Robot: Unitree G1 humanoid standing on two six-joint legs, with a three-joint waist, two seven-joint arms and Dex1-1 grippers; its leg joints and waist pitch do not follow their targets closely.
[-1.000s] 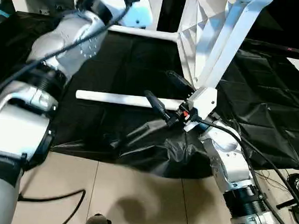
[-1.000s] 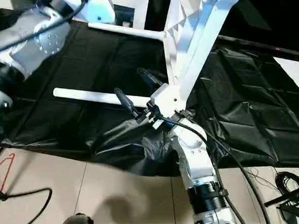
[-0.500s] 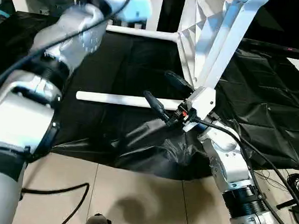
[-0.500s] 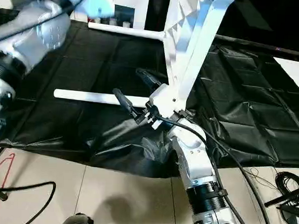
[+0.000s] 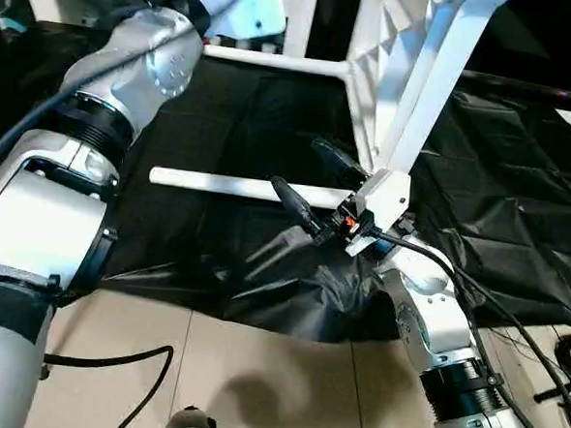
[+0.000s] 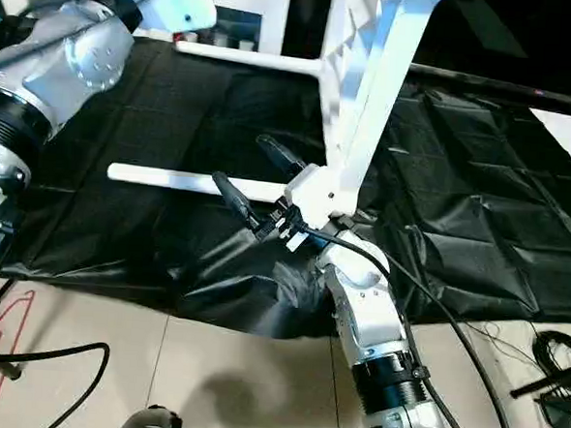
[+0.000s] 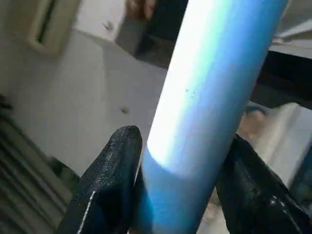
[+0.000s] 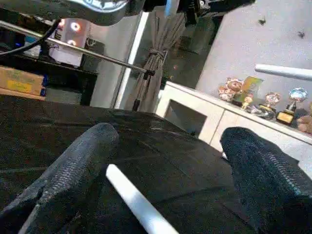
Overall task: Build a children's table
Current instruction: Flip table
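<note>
My right hand (image 5: 319,180) wide open, empty; attached table leg (image 5: 239,185) runs crosswise behind fingers, mid-frame. My left hand (image 7: 175,190) clamps second leg (image 7: 204,97), upper left.

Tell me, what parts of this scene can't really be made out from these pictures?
- Left gripper: in the head views it runs off the top edge; the left wrist view shows its fingers on either side of a white tube.
- Table top: cut off by the top edge in both head views, so its full shape is unseen.
- Attached leg above the black sheet: its near end is hidden behind the right gripper.
</note>
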